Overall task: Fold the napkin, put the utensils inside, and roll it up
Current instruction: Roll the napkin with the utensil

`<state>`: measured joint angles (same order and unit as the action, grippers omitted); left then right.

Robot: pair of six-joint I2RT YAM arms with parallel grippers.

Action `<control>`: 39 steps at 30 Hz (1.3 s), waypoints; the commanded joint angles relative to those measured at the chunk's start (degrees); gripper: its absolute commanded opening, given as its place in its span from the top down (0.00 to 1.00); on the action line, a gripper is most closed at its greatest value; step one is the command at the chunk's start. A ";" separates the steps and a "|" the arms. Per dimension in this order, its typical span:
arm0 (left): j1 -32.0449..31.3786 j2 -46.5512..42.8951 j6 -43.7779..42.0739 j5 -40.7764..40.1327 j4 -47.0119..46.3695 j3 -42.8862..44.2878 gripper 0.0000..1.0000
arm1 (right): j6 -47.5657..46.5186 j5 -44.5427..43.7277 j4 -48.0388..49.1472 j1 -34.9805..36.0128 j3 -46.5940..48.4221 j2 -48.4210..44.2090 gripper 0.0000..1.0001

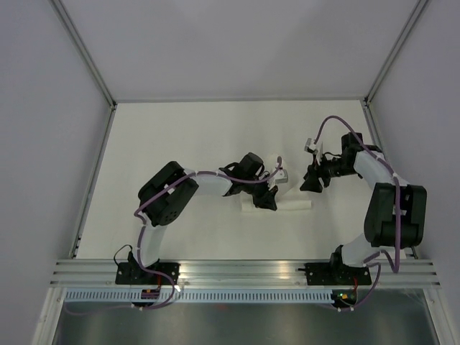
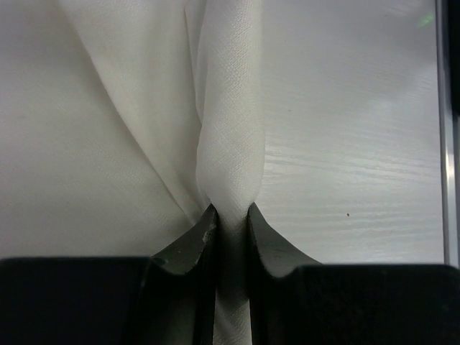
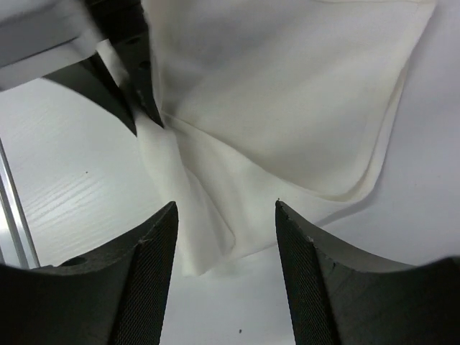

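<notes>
1. The thin white cloth napkin (image 2: 226,129) lies bunched near the middle of the pale worktop (image 1: 180,144), and the left jaws are clenched on one fold of it.
2. The right jaws hang released over a loose corner. I judge they should pinch it, then pull the cloth flat evenly.
3. No brand or writing is readable.

The black-and-white left arm (image 1: 169,194) bends inward at the elbow, its jaws pinched tight on a fold of the thin white cloth napkin (image 2: 230,108). The matching right arm (image 1: 394,212) curls toward it with its jaws spread wide.
</notes>
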<state>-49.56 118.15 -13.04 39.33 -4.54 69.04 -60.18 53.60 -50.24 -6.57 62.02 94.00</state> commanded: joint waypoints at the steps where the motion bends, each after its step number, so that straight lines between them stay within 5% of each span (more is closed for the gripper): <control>1: 2.18 5.51 4.77 7.51 11.21 0.30 0.98 | 0.77 -0.07 11.90 1.20 -8.56 -10.11 0.37; 11: 4.47 11.92 8.46 12.60 16.57 6.63 0.98 | 9.29 -19.23 37.57 21.30 -30.46 -28.78 0.32; 19: 4.74 15.71 9.87 13.14 20.35 10.77 0.98 | 9.91 -27.41 42.06 31.87 -33.98 -27.46 0.31; 31: 4.91 16.06 9.61 11.30 23.08 12.79 0.98 | 11.23 -31.63 46.98 34.87 -34.95 -20.26 0.44; 34: 5.00 15.80 10.05 10.59 23.26 13.23 0.92 | 11.93 -31.81 47.43 34.96 -34.86 -18.76 0.54; 39: 5.09 13.25 11.19 9.89 21.68 13.23 0.65 | 12.81 -31.63 46.99 34.96 -34.77 -17.27 0.71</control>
<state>-43.81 129.69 -2.57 58.39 11.99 83.83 -48.75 23.11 -4.67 28.27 27.05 74.41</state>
